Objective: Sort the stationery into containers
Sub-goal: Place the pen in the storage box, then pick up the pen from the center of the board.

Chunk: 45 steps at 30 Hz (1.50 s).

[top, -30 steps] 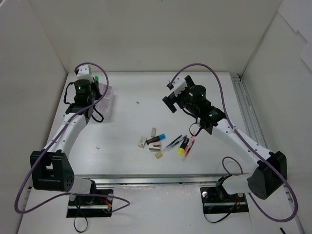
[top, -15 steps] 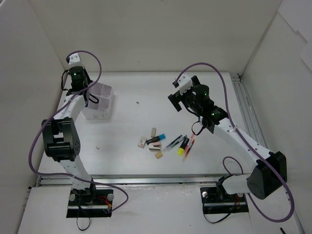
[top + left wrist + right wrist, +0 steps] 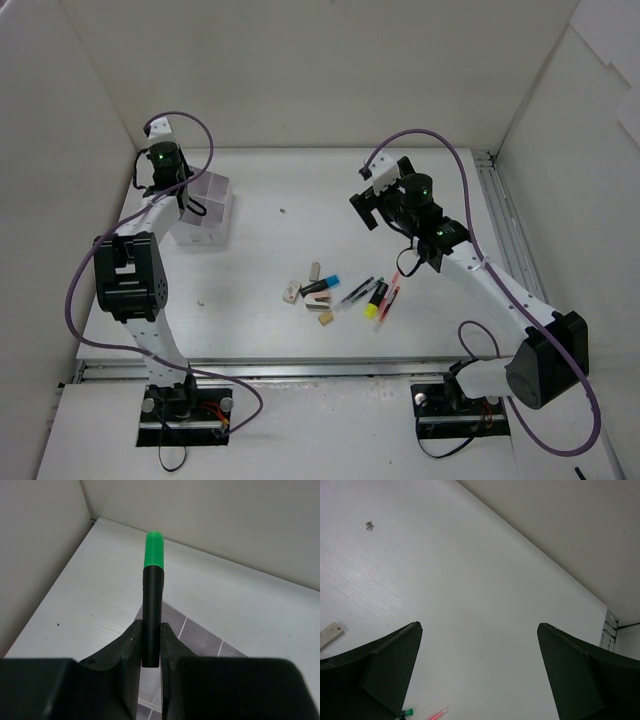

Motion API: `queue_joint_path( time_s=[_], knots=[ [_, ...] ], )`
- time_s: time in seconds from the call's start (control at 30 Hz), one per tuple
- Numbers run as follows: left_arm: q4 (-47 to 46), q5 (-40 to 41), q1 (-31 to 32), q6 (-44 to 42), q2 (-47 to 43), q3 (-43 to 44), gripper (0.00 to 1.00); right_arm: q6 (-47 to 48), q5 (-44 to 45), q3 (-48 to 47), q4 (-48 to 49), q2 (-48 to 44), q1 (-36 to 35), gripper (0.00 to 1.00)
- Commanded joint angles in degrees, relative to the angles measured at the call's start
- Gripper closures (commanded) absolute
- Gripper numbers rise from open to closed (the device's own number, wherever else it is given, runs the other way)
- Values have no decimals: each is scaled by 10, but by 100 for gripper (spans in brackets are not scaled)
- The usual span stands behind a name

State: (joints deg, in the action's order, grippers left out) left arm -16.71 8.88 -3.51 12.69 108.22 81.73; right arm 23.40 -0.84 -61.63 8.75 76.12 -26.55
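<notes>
My left gripper [image 3: 151, 645] is shut on a green-capped black highlighter [image 3: 153, 580], which sticks out forward above the white grid box [image 3: 200, 630]. In the top view the left gripper [image 3: 170, 180] is at the back left, next to the box [image 3: 207, 207]. My right gripper [image 3: 370, 205] is open and empty, above the table behind the pile; its wrist view shows the gripper [image 3: 477, 625] with jaws wide apart. The pile [image 3: 340, 292] lies mid-table: a yellow highlighter [image 3: 372, 310], a blue highlighter [image 3: 325, 285], a red pen [image 3: 392, 295], a white eraser [image 3: 291, 293] and a beige eraser [image 3: 326, 319].
White walls close in the table at the back and both sides; the left wall stands close to the box. A small dark speck [image 3: 283, 210] lies behind the pile. A metal rail [image 3: 500, 215] runs along the right edge.
The left arm has swung from over the box toward the back left corner, still holding the green highlighter. The right gripper has shifted slightly right.
</notes>
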Motion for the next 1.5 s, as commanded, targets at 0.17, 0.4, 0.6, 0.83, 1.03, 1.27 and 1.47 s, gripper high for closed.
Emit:
queue_joint_path(
  time_s=[0.17, 0.4, 0.6, 0.83, 1.03, 1.27, 1.47],
  knots=[
    [-29, 29, -4, 9, 10, 20, 100, -3, -9, -4, 21, -20, 10, 2],
    [-33, 19, -4, 19, 19, 13, 100, -5, -5, -2, 20, -13, 10, 2],
    [-27, 39, -4, 16, 20, 7, 100, -5, -4, -2, 19, -12, 11, 2],
    [9, 41, -4, 16, 30, 32, 71, -5, 1, -5, 10, -12, 11, 2],
    [2, 34, -4, 21, 16, 17, 56, -7, 1, -8, 5, -13, 11, 2],
    [6, -7, -4, 16, -30, 4, 34, -30, 0, -11, -4, -20, 11, 2],
    [11, -57, 1, 13, -109, -18, 1, -117, 6, 5, -22, -33, 11, 2]
  ],
)
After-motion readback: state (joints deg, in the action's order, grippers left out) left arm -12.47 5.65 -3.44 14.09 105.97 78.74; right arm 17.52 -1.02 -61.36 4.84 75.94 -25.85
